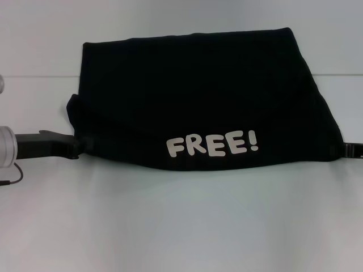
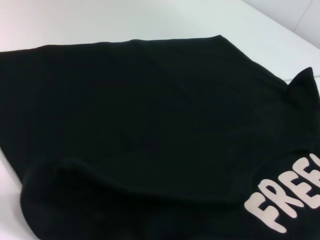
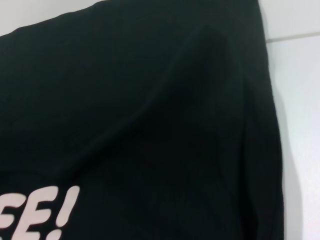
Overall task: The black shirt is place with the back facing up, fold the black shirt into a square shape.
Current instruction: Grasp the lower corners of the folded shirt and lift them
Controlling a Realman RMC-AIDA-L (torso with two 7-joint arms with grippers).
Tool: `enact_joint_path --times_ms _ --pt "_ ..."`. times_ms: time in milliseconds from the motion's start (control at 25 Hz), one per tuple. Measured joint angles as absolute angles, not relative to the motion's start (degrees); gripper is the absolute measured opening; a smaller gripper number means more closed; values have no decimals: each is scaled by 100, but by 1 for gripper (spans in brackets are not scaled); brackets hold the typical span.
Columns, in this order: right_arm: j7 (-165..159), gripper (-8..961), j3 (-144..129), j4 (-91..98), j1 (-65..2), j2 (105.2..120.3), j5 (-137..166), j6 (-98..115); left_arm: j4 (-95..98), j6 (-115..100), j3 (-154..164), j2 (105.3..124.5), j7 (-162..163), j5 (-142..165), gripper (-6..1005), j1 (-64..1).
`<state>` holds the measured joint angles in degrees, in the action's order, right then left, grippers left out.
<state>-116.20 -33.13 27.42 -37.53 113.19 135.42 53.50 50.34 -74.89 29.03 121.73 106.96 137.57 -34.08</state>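
White table (image 1: 181, 226), bare in front, with a seam line running across behind the cloth. Shirt (image 1: 204, 96) sits mid-table, folded into a wide block; near edge doubled over so the cream "FREE!" print (image 1: 212, 146) faces up along the front.

Head view only: left gripper (image 1: 79, 146) comes in low from the left, tip against the shirt's near-left corner where the cloth bunches; fingers buried in black fabric, clamped. Right gripper (image 1: 350, 149) barely pokes out at the right frame edge, touching the shirt's near-right corner; likewise clamped.

Left wrist view: no fingers shown, just shirt (image 2: 150, 125) filling the frame, rolled fold at the near corner, "FRE" of the print (image 2: 285, 200), a raised peak of cloth at the far corner.

Right wrist view: no fingers either; shirt (image 3: 140, 120) with a soft diagonal ridge, "EE!" of the print (image 3: 35, 212), table (image 3: 300, 125) beside its side edge.
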Motion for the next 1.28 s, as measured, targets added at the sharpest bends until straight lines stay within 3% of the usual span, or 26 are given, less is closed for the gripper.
enact_joint_path --times_ms 360,1280 --pt "-10998 44 -3054 3300 -3077 11340 13076 6845 5497 -8201 2827 12207 10778 13757 -1 -3241" --pt "-9746 43 -2454 3950 -1564 11251 13000 9711 6080 -11268 2082 12062 10645 13890 5 -2690"
